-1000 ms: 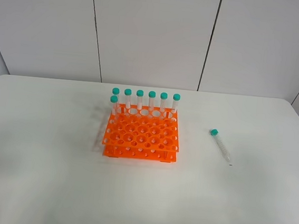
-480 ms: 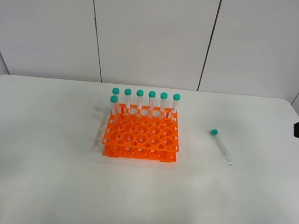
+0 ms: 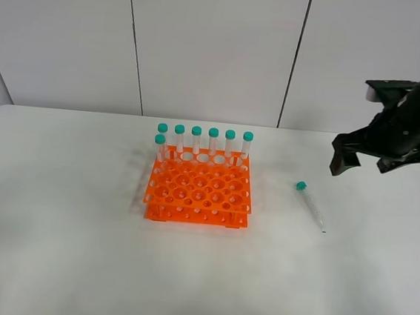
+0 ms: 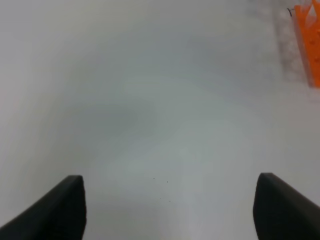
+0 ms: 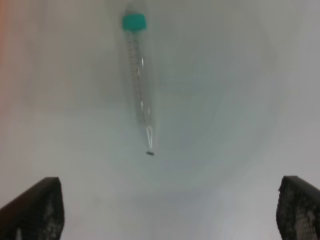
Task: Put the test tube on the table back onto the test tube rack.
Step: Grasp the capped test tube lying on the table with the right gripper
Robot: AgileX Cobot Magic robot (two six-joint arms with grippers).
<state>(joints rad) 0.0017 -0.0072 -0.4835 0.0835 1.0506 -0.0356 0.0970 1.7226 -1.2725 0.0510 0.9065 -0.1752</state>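
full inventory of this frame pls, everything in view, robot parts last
test tube rack: 1, orange, middle of the table
racked test tubes: 7, clear with teal caps, upright; six along the rack's back row, one in the next row at the left end
loose test tube: 1, clear with teal cap, lying flat on the table right of the rack
table: 1, white
wall panels: white, behind the table
right end effector: 1, black, open, empty, in the air up and right of the loose test tube
left end effector: 1, black, open, empty, over bare table; wrist view only
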